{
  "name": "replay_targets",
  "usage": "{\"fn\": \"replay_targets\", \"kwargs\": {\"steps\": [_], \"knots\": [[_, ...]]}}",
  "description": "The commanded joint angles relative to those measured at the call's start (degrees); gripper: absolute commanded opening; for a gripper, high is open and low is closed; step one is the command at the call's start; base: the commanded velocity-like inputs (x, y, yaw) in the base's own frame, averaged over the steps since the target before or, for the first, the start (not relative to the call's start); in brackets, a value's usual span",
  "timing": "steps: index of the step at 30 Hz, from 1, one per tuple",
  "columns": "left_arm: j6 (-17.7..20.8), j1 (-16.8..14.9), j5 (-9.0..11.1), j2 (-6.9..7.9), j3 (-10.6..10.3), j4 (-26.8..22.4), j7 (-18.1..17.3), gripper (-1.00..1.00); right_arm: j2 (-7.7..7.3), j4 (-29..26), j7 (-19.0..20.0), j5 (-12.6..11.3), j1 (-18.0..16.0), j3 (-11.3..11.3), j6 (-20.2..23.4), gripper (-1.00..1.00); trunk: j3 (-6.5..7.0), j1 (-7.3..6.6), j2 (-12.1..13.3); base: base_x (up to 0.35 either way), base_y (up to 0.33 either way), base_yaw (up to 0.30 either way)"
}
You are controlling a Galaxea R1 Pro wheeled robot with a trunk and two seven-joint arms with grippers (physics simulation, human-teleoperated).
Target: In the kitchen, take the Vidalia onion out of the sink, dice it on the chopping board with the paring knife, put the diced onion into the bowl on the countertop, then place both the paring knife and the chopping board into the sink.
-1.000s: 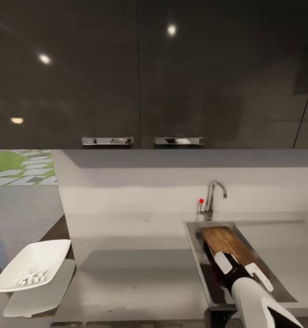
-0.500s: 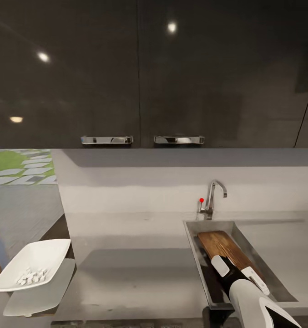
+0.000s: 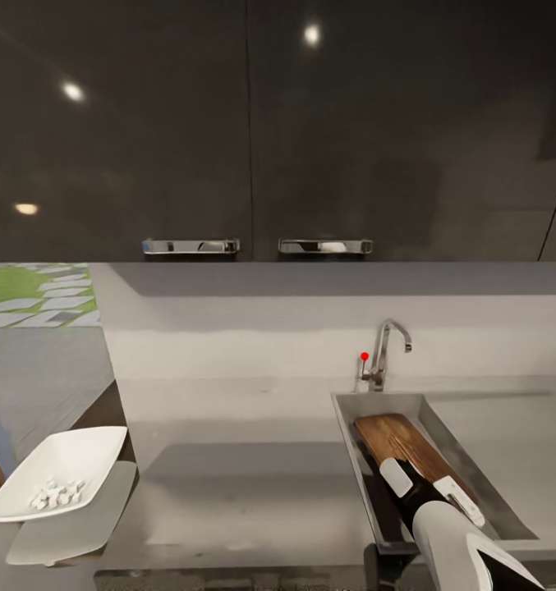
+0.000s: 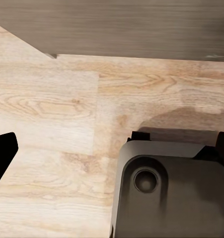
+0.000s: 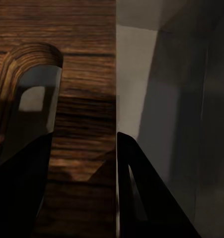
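Right gripper: my fingers clamp the chopping board, tilted inside the sink.
Left gripper: jaw state unclear, above wood floor.
Bowl: holds diced onion, on bench far left.

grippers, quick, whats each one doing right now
Left gripper: cannot be told, only dark finger edges over a wooden floor.
Right gripper: closed on the chopping board, holding it in the sink.

Chopping board lying in the sink at my right, my right fingers around its near end, tap behind the basin, bowl of diced onion far left on my desk
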Motion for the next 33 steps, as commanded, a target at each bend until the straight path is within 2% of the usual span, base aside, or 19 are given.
{"fn": "replay_targets", "kwargs": {"steps": [1,24,33], "knots": [[-0.37,-0.10,0.49,-0.02,-0.47,0.21,0.02,1.00,0.01,0.01,-0.14,-1.14,0.33,-0.67,-0.86,-1.00,-0.22,0.02,-0.09,0.000,0.000,0.000],[-0.37,-0.10,0.49,-0.02,-0.48,0.21,0.02,1.00,-0.08,0.01,-0.14,-1.21,0.33,-0.76,-0.86,-1.00,-2.32,0.02,-0.09,0.000,0.000,0.000],[-0.37,-0.10,0.49,-0.02,-0.45,0.21,0.02,1.00,-0.08,0.01,0.98,-1.19,0.33,-0.76,-0.86,-1.00,-3.14,0.02,-0.09,0.000,0.000,0.000]]}}
